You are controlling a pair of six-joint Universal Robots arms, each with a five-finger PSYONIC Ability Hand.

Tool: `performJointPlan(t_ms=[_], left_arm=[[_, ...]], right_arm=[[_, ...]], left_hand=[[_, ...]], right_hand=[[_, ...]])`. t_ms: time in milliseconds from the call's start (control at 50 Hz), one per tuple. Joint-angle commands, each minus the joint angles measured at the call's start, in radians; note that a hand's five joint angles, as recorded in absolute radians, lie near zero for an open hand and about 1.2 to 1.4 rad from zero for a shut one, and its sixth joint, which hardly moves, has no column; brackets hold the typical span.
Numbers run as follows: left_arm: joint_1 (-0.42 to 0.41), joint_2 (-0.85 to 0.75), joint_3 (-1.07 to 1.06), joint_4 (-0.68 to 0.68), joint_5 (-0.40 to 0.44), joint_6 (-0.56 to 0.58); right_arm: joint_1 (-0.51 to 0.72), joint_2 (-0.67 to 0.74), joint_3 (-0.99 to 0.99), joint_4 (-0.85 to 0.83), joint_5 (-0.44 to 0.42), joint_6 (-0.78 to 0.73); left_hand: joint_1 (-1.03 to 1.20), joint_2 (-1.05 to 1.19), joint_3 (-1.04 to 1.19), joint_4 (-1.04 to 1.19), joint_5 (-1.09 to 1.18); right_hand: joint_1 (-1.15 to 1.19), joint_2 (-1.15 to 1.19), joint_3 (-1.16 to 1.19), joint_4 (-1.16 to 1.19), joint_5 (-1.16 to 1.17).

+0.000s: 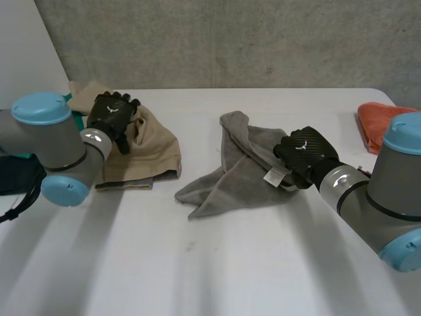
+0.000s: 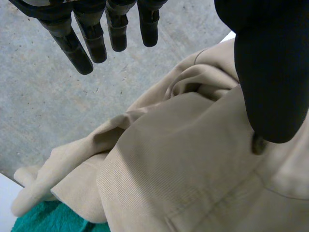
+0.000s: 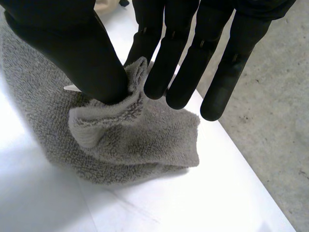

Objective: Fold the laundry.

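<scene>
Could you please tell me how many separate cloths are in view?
4: a beige garment under the left hand, a grey towel pinched by the right hand, an orange cloth at the table's right edge, a green cloth next to the beige one. More may be hidden.

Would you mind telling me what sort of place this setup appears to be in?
Probably a robotics lab or test bench: a white table stands in front of a bare concrete wall, with a grey towel, a beige garment and an orange cloth lying before two robot arms.
</scene>
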Motion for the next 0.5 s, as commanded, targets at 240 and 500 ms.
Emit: performJointPlan(t_ms=[240,500], left_arm=[[0.010,0.026,0.217,-0.053,-0.109,0.071],[0.230,0.094,0.510,0.009,-0.277,0.066]], right_arm=[[-0.036,-0.002,-0.002,-0.001,-0.001,0.000],[-0.029,-0.006,0.002,-0.001,0.001,0.000]], left_hand=[[1.203,1.198,1.191,1.196,1.174],[1.203,1.198,1.191,1.196,1.174]], right_hand=[[0.278,0.219,0.211,0.201,0.235],[0.278,0.219,0.211,0.201,0.235]])
